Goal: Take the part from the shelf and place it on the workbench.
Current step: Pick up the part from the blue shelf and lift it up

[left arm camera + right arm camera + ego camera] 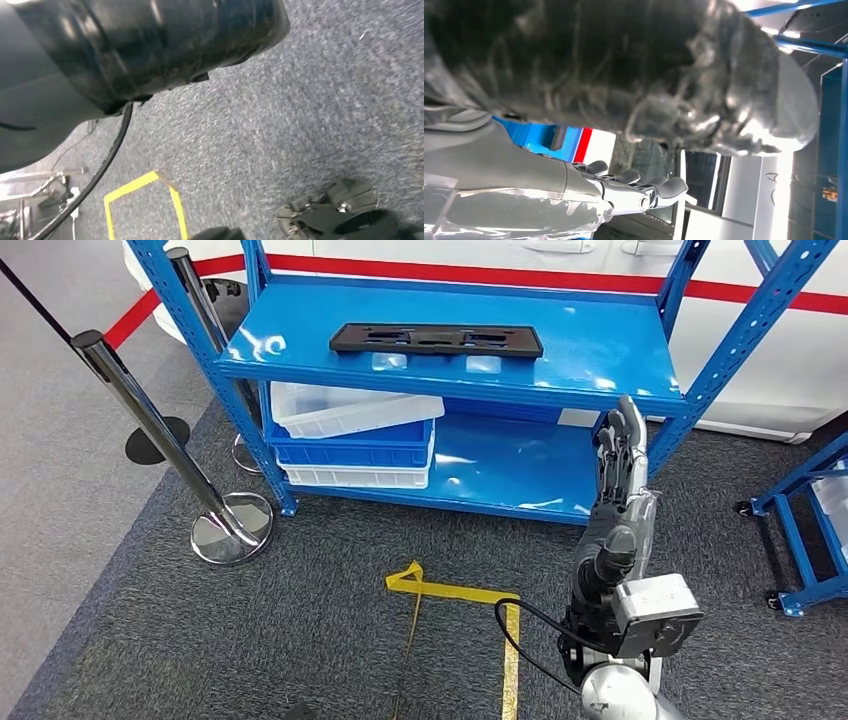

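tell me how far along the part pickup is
Nothing is done yet: the black part lies flat on the top level of the blue shelf. In hand: the right hand is raised before the shelf, fingers straight, holding nothing. Grasping and carrying to the workbench remain.

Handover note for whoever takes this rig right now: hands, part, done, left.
Right hand: raised in front of the blue shelf, fingers extended, holding nothing.
Left hand: I can't judge its state; its wrist camera looks down at carpet and yellow floor tape.
Part: flat black piece lying on the shelf's top level, untouched. Stacked bins sit on the level below.
Done: robot faces the shelf.
Left: reach, grasp the part, carry it to the workbench.
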Controlling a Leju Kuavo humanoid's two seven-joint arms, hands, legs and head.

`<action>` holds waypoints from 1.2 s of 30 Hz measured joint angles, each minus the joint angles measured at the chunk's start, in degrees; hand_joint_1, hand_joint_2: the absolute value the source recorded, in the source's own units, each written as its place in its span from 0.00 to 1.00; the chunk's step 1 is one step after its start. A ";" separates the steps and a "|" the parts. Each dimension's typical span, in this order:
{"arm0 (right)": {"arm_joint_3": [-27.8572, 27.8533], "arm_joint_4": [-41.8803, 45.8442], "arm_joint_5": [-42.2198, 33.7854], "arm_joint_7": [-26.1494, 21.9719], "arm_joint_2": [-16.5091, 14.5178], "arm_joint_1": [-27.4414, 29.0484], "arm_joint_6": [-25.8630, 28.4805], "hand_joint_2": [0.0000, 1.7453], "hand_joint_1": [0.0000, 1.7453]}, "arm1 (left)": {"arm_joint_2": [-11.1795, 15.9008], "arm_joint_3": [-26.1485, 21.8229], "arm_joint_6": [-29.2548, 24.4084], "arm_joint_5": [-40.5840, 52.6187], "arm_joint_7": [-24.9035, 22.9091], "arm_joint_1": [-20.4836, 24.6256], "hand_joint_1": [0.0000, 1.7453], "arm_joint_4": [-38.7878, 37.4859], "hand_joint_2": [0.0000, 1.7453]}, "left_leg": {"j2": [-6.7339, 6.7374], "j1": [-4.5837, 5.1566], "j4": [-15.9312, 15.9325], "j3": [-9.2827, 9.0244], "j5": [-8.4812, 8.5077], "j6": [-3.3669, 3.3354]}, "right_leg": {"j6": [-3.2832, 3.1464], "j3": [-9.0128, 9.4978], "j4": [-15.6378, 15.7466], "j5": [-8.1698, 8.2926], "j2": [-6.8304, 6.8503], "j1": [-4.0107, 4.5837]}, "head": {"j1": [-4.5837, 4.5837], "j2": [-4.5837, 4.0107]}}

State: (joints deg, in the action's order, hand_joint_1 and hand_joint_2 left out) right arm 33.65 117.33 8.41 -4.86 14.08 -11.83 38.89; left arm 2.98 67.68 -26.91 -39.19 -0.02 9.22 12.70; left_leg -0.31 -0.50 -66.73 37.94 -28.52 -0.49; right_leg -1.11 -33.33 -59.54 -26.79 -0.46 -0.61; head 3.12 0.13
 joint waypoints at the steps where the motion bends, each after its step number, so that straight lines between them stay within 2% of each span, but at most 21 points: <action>1: 0.11 0.01 -0.02 0.03 0.00 -0.08 -0.19 0.00 0.00 | 0.04 0.10 0.04 0.08 -0.06 0.15 0.00 0.00 0.00 | -0.01 0.16 3.52 -1.57 1.50 -0.32 | 0.15 0.17 -0.05 -0.17 -0.03 0.09 | -0.03 0.00; 3: 0.39 0.01 -0.17 0.10 0.00 -0.30 -0.73 0.00 0.00 | 0.09 0.27 0.09 0.19 -0.22 0.47 0.00 0.00 0.00 | -0.05 0.51 7.22 -3.22 2.18 -0.76 | 0.61 0.17 -0.05 -0.33 -0.01 0.17 | -0.07 0.00; 7: 1.06 -0.01 -0.46 0.18 0.00 -0.87 -1.83 0.00 0.00 | 0.04 0.67 0.11 0.21 -0.36 0.64 0.00 0.00 0.00 | -0.06 0.34 8.60 -4.12 2.09 -1.55 | 1.75 -0.13 -1.02 -1.30 0.12 0.15 | -0.17 0.00; 8: 1.16 -0.02 -0.51 0.19 0.00 -1.07 -2.08 0.00 0.00 | 0.04 0.71 0.11 0.22 -0.38 0.72 0.00 0.00 0.00 | -0.03 0.18 8.96 -4.47 2.14 -1.83 | 1.96 -1.09 -3.18 -2.48 0.16 0.13 | -0.27 0.00; 10: 1.55 -0.05 -0.78 0.21 0.00 -1.30 -2.55 0.00 0.00 | 0.07 0.78 0.13 0.21 -0.42 0.93 0.00 0.00 0.00 | 0.00 0.16 9.11 -4.83 1.98 -2.25 | 2.20 -4.70 -10.21 -5.43 0.21 -0.03 | -0.38 0.00; 11: 1.87 -0.10 -0.97 0.22 0.00 -1.34 -2.79 0.00 0.00 | 0.09 0.83 0.20 0.16 -0.45 0.98 0.00 0.00 0.00 | -0.01 0.17 9.09 -4.94 1.85 -2.33 | 2.32 -6.58 -13.48 -6.28 0.21 -0.09 | -0.40 0.00; 12: 2.22 -0.18 -1.17 0.25 0.00 -1.33 -2.99 0.00 0.00 | 0.09 0.90 0.30 0.08 -0.48 0.98 0.00 0.00 0.00 | -0.04 0.19 9.06 -5.12 1.69 -2.37 | 2.41 -7.74 -15.15 -6.16 0.22 -0.14 | -0.39 0.00; 13: 2.55 -0.25 -1.30 0.28 0.00 -1.35 -3.22 0.00 0.00 | 0.08 0.96 0.45 -0.07 -0.54 0.93 0.00 0.00 0.00 | -0.09 0.18 9.02 -5.36 1.48 -2.33 | 2.46 -7.95 -14.86 -5.03 0.23 -0.19 | -0.41 0.00; 14: 2.83 -0.31 -1.39 0.31 0.00 -1.41 -3.49 0.00 0.00 | 0.04 1.01 0.61 -0.20 -0.62 0.87 0.00 0.00 0.00 | -0.15 0.16 8.93 -5.67 1.22 -2.24 | 2.45 -7.02 -12.33 -2.95 0.23 -0.26 | -0.42 0.00; 16: 3.48 -0.34 -1.38 0.35 0.00 -1.71 -4.12 0.00 0.00 | -0.02 1.04 0.94 -0.39 -0.82 0.81 0.00 0.00 0.00 | -0.25 0.24 8.51 -6.10 0.49 -1.81 | 2.29 -3.92 -5.11 0.78 0.23 -0.31 | -0.44 0.00; 17: 3.86 -0.34 -1.33 0.37 -0.01 -1.93 -4.38 0.00 0.00 | -0.03 1.05 1.08 -0.43 -0.92 0.85 0.00 0.00 0.00 | -0.28 0.32 8.26 -6.04 0.19 -1.53 | 2.10 -2.74 -2.49 1.54 0.20 -0.29 | -0.41 0.00; 21: 5.20 -0.34 -1.21 0.69 -0.01 -2.45 -4.78 0.00 0.00 | 0.08 1.06 1.30 -0.93 -1.17 0.98 0.00 -0.02 0.00 | -0.26 0.42 8.01 -5.73 -0.29 -0.53 | 1.21 -1.87 -0.44 0.99 -0.02 -0.13 | -0.14 0.00; 23: 5.68 -0.33 -1.24 0.76 -0.03 -2.84 -4.85 0.00 0.00 | 0.15 1.06 1.29 -1.10 -1.19 1.03 0.00 -0.02 0.00 | -0.15 0.35 5.31 -4.62 -1.84 -0.02 | 0.60 -1.28 -0.05 0.84 0.08 -0.31 | 0.08 0.00; 26: 6.53 -0.38 -1.52 0.73 -0.09 -3.32 -5.04 0.00 0.00 | 0.15 1.06 1.29 -1.26 -1.19 1.06 0.00 -0.02 0.00 | -0.06 0.17 -5.15 1.25 -5.45 0.52 | -0.05 -0.65 0.09 0.37 0.27 -0.21 | 0.33 0.00; 27: 6.77 -0.44 -1.72 0.68 -0.15 -3.36 -5.07 0.00 0.00 | 0.14 1.06 1.28 -1.28 -1.21 1.02 0.00 -0.02 0.00 | -0.05 0.11 -7.53 2.94 -5.67 0.60 | -0.15 -0.47 0.08 0.19 0.26 -0.14 | 0.32 0.00; 28: 6.96 -0.50 -1.92 0.57 -0.23 -3.41 -5.09 0.00 0.00 | 0.15 1.06 1.27 -1.32 -1.24 0.98 0.00 -0.02 0.00 | -0.05 0.09 -7.89 3.70 -4.73 0.60 | -0.18 -0.21 0.08 -0.02 0.21 -0.09 | 0.33 0.00; 29: 7.14 -0.58 -2.13 0.43 -0.30 -3.49 -5.11 0.00 0.00 | 0.16 1.06 1.26 -1.36 -1.27 0.96 0.00 -0.02 0.00 | -0.05 0.08 -6.09 3.39 -2.77 0.51 | -0.14 0.16 0.08 -0.27 0.14 -0.06 | 0.35 0.00; 31: 7.51 -0.75 -2.42 0.16 -0.39 -3.93 -5.38 0.00 0.00 | 0.22 1.06 1.19 -1.50 -1.32 1.02 0.00 -0.02 0.00 | -0.06 0.14 1.08 0.65 1.87 0.10 | 0.11 1.02 0.10 -0.89 0.03 0.02 | 0.31 0.00; 32: 7.70 -0.85 -2.56 0.09 -0.43 -4.27 -5.62 0.00 0.00 | 0.25 1.06 1.16 -1.65 -1.31 1.09 0.00 -0.02 0.00 | -0.08 0.28 4.36 -0.79 3.04 -0.13 | 0.33 1.28 0.07 -1.17 -0.02 0.09 | 0.30 0.00; 33: 7.88 -0.97 -2.69 0.03 -0.49 -4.61 -5.87 0.00 0.00 | 0.28 1.06 1.14 -1.86 -1.27 1.16 0.00 -0.02 0.00 | -0.10 0.43 6.33 -1.70 3.35 -0.35 | 0.58 1.37 0.09 -1.35 -0.04 0.13 | 0.27 0.00; 36: 8.15 -1.32 -3.22 -0.29 -0.61 -5.24 -6.52 0.00 0.00 | 0.30 1.06 1.14 -2.51 -1.03 1.05 0.00 -0.02 0.00 | -0.14 0.64 7.73 -2.46 2.72 -0.99 | 1.42 1.46 0.33 -1.67 0.01 0.10 | 0.23 0.00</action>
State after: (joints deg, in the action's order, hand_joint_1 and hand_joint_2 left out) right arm 41.81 116.01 5.20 -5.14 13.46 -17.07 32.37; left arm 3.28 68.74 -25.77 -41.70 -1.04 10.27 12.68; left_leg -0.45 0.13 -59.00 35.48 -25.80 -1.48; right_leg 0.32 -31.87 -59.21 -28.46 -0.45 -0.51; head 3.35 0.13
